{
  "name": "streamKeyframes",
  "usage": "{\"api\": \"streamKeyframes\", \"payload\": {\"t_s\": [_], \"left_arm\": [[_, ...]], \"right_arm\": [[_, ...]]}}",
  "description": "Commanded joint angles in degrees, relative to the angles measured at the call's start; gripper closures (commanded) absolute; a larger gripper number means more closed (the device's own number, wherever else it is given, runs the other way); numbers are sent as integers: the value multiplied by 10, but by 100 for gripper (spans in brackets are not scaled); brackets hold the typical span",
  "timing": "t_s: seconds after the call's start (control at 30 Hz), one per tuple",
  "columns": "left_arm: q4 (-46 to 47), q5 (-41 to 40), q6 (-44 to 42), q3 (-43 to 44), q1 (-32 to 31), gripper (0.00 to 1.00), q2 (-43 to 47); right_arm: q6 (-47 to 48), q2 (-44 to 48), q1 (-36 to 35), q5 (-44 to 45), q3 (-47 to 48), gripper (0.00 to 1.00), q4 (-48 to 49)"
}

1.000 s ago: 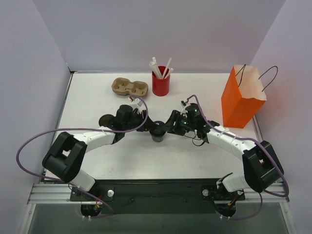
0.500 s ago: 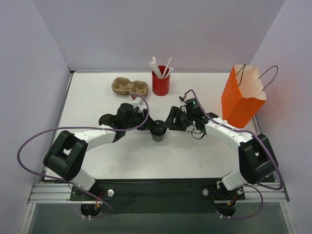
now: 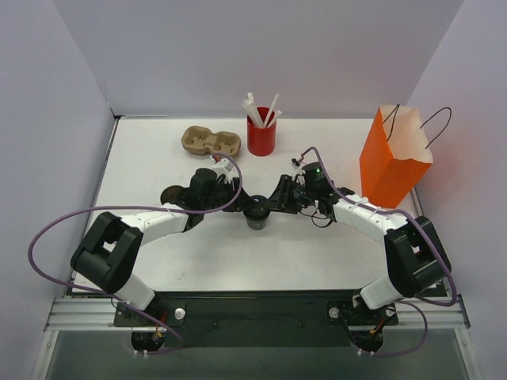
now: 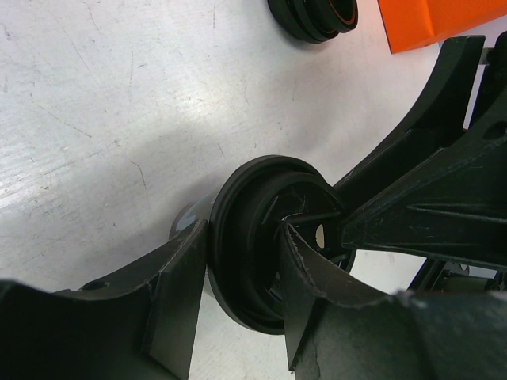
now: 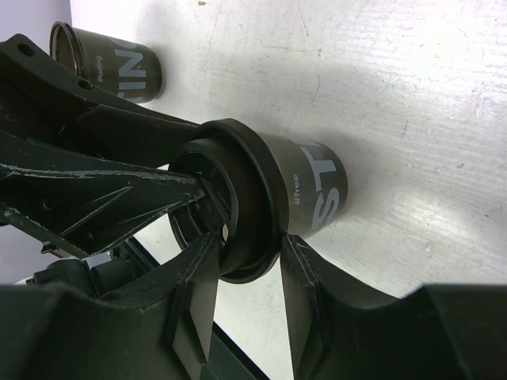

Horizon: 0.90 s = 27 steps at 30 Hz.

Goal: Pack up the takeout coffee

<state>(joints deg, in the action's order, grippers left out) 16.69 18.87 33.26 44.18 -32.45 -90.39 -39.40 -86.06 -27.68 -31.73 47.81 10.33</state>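
Pale lilac walls (image 3: 238, 47) box in a white bench (image 3: 317, 261). Top view: both arms reach in from the bottom corners and meet at mid-frame. A tan two-hole cup carrier (image 3: 211, 142) sits at upper centre-left. Just right of it is a red cup (image 3: 261, 136) holding white straws (image 3: 264, 109). An orange paper bag (image 3: 394, 158) stands open at the right edge, dark handles up.

The middle cup (image 3: 256, 214) sits upright on the bench at frame centre, right between the two hands and well apart from the bag and the carrier. It is dark, with a thick black rim and white lettering on its side.

The left hand (image 3: 240, 203) straddles that rim. In the left wrist view one finger (image 4: 178, 293) is on the outside and the other lies across the inside, but it is not yet clamped on the middle cup.

The right hand (image 3: 272, 204) comes in from the opposite side. In the right wrist view its fingers (image 5: 305, 301) sit against both sides of the black rim, closed on the middle cup.

A second cup (image 5: 103, 59), also dark with white lettering, shows at the upper left of the right wrist view. It is on the bench, apart from the middle cup and touching neither hand. Its spot in the top view can't be told.
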Motion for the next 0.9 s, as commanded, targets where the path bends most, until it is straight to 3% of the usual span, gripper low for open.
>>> {"api": "streamKeyframes", "payload": {"t_s": [0.0,0.3,0.47,0.7,0.87], "left_arm": [[-176,-68,-49,-49,-3,52,-58],[-143,-73,-38,-67,-5,52,-64],[-141,-74,-38,-63,-8,52,-74],[-148,-79,-48,-56,-9,52,-77],[-154,-80,-53,-52,-9,52,-81]], "right_arm": [[-7,-15,-4,-18,-30,69,59],[-45,-23,-4,-13,-140,71,170],[-48,-10,0,-20,-148,71,173],[-26,74,23,-28,-45,55,56],[-14,83,49,-32,-20,55,17]]}}
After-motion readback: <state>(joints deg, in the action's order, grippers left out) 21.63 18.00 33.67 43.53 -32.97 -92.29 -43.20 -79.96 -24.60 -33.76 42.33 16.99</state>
